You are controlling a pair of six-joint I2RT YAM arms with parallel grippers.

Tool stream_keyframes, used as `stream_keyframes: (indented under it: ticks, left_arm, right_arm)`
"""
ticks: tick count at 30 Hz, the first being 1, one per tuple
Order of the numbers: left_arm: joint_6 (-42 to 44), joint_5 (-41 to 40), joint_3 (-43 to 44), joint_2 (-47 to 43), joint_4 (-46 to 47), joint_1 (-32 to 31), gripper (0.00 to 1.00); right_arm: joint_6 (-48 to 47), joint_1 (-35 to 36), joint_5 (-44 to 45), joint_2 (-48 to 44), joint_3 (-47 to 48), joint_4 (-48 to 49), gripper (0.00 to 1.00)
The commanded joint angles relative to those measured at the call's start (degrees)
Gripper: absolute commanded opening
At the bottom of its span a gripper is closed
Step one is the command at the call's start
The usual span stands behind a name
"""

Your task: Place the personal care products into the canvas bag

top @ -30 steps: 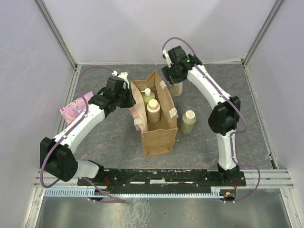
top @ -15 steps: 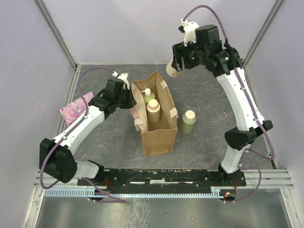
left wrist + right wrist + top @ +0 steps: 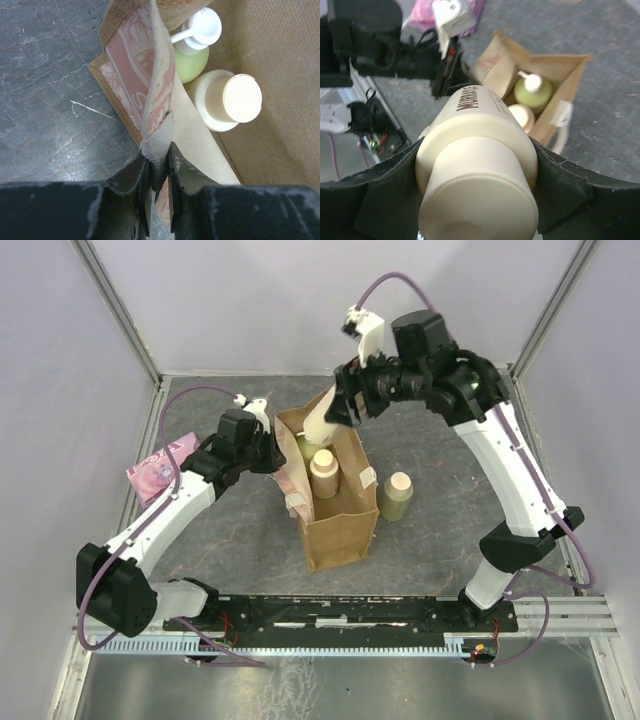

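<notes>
the step in hand looked like bagging the third bottle: the right gripper was clenched around a cream bottle, holding it tilted in the air above the far end of the bag, cap toward the wrist camera. the left gripper was pinched tight on the bag's left rim — seemingly to steady the mouth. inside stood a pump bottle and a second cream bottle, touching each other. a green bottle stood on the table just beside the bag, not yet packed. the next move probably called for centring the held bottle over the free part of the opening, lowering it between the walls clear of the two inside — then letting go.
</notes>
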Motion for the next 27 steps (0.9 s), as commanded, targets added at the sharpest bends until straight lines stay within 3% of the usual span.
stream_keyframes:
  ticks: [1,13,27]
  left_arm:
    - [2.77,2.40,-1.18,-2.67,-2.64,-0.31,0.18]
    - [3.55,1.21,0.40,-5.57,-6.35,-0.29,0.18]
    - [3.29,2.14,0.33,-7.00,-8.05,-0.32,0.19]
  right_arm:
    - [-0.70,4.95,0.16,-4.36,-2.91,4.05,0.00]
    - [-0.26,11.01,13.36,-3.85,-18.91,2.11,0.00]
    - [3.27,13.74,25.04,-3.67,-35.33,16.38,0.00]
